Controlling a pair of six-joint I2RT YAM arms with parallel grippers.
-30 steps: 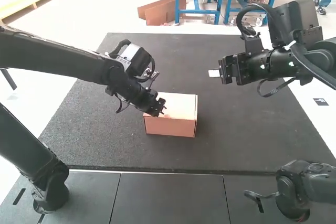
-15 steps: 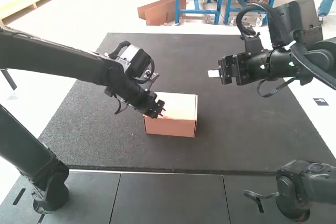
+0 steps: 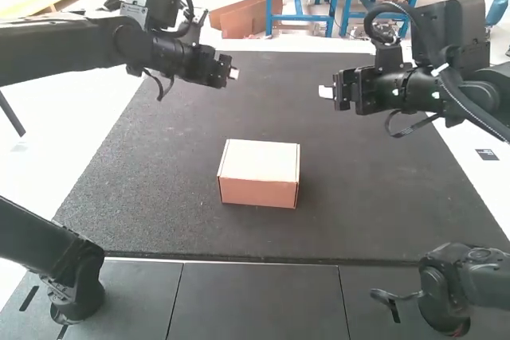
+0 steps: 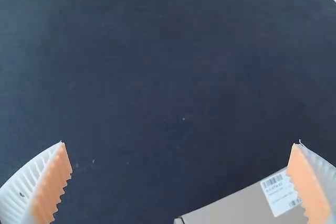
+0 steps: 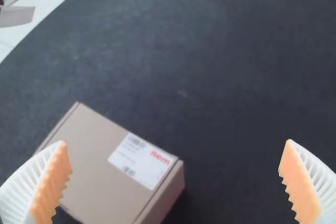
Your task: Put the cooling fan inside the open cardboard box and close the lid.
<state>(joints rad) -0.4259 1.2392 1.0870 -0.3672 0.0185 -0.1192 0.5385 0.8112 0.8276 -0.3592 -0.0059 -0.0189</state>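
I get bright light from above: the brown cardboard box (image 3: 259,161) has a pale top and shaded near face.

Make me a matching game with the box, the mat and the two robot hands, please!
Things:
1. left gripper
2. cardboard box
3. right gripper
4. mat

Descriptions:
A. brown, lid shut, sitting in the middle of the mat
B. black, lying under the box
C. open, up in the air, on the arm at the left
D. open, up in the air, on the arm at the right

Pairs: 1-C, 2-A, 3-D, 4-B.
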